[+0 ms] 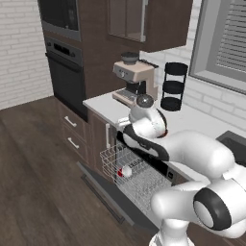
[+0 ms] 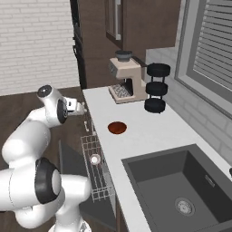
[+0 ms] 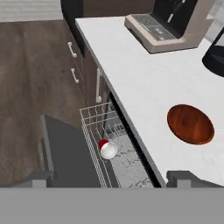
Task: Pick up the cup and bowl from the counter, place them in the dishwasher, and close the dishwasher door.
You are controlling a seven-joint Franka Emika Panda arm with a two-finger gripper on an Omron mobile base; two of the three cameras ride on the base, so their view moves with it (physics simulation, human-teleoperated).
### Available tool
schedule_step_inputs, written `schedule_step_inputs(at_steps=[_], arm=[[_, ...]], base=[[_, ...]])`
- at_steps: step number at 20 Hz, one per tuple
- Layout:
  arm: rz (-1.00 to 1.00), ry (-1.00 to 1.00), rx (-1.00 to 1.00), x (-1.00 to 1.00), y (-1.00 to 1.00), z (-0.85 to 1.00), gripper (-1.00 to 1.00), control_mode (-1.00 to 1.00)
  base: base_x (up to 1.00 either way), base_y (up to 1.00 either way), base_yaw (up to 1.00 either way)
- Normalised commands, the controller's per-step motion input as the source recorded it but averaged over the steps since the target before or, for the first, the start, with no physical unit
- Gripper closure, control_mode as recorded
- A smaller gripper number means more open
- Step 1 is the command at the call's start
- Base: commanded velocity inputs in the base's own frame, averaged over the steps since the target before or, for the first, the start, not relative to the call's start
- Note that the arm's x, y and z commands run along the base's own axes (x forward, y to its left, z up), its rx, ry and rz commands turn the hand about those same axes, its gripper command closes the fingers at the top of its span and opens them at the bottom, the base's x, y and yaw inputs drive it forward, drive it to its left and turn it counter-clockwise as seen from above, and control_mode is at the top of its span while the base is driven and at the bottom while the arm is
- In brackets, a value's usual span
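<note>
The red cup lies on its side in the pale wire rack of the open dishwasher, white inside facing up; it also shows as the cup and cup. The reddish-brown bowl sits upright on the white counter, just behind the dishwasher's black top strip, seen too as the bowl. The dark door hangs open at a slant. My gripper hovers high above the rack and door, open, nothing between its fingers. From the right base it is the gripper beside the counter's front edge.
A beige coffee machine and a black three-tier stand stand at the counter's back. The black wall oven is to the left, drawers with silver handles below it. The dark grey sink lies to the right.
</note>
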Motion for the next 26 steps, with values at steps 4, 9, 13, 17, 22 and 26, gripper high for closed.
schedule_step_inputs(at_steps=[4,9,13,17,22,26], arm=[[0.0,0.09,0.0,0.0,-0.67,-0.07,-1.0,-1.0],[0.0,0.06,0.0,0.0,-0.62,-0.05,-1.0,-1.0],[0.0,0.1,0.0,0.04,-0.48,-0.35,-1.0,-1.0],[0.03,0.06,0.0,0.23,-0.42,-0.41,-1.0,-1.0],[0.0,0.13,0.0,0.33,-0.39,-0.41,-1.0,-1.0],[0.0,0.08,-0.05,0.5,-0.12,-0.36,-1.0,-1.0]], base=[[0.0,0.0,0.0],[0.0,0.0,0.0],[0.0,0.0,0.0],[0.0,0.0,0.0],[0.0,0.0,0.0],[0.0,0.0,0.0]])
